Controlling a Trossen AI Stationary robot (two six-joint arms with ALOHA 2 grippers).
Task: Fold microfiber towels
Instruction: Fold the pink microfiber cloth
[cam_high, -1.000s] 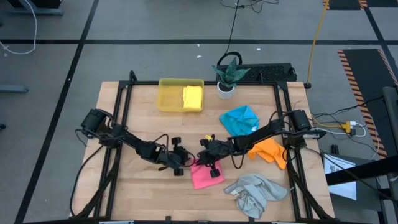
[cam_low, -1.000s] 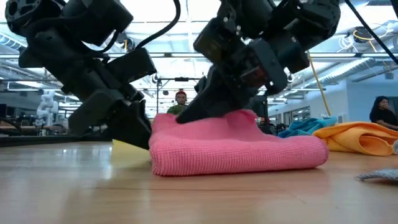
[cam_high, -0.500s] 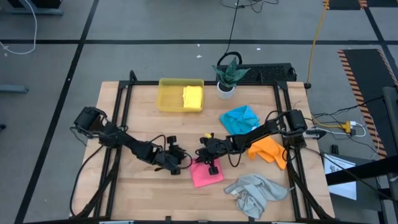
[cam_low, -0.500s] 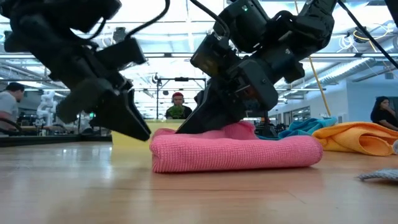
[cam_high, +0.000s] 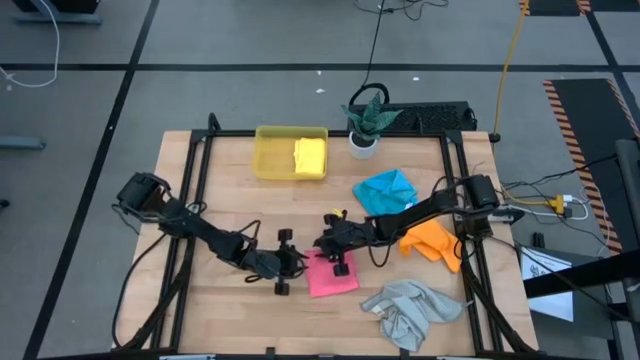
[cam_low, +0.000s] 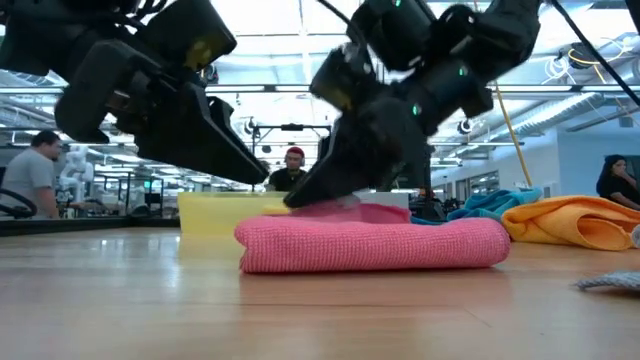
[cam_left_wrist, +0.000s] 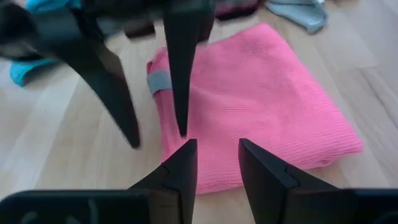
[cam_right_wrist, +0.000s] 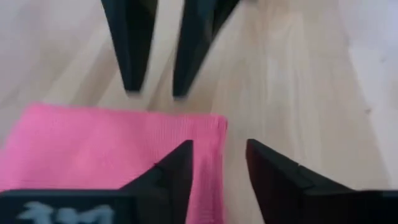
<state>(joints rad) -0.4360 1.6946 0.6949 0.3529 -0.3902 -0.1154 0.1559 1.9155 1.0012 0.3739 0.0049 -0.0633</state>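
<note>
My right gripper (cam_high: 331, 258) has just let go, fingers now spread over the folded pink towel (cam_high: 332, 281); left gripper (cam_high: 283, 272), also spread, has backed off — fold looks finished.

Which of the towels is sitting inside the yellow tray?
The yellow towel, folded, inside the yellow tray. The pink, blue, orange and grey towels lie on the bare tabletop.

The high view looks straight down on the whole desk (cam_high: 240, 215) from well above; the low view sits at desk height, close to the pink towel (cam_low: 375, 245), facing the room behind; both wrist views look from close past their own fingers at that same pink towel.
</note>
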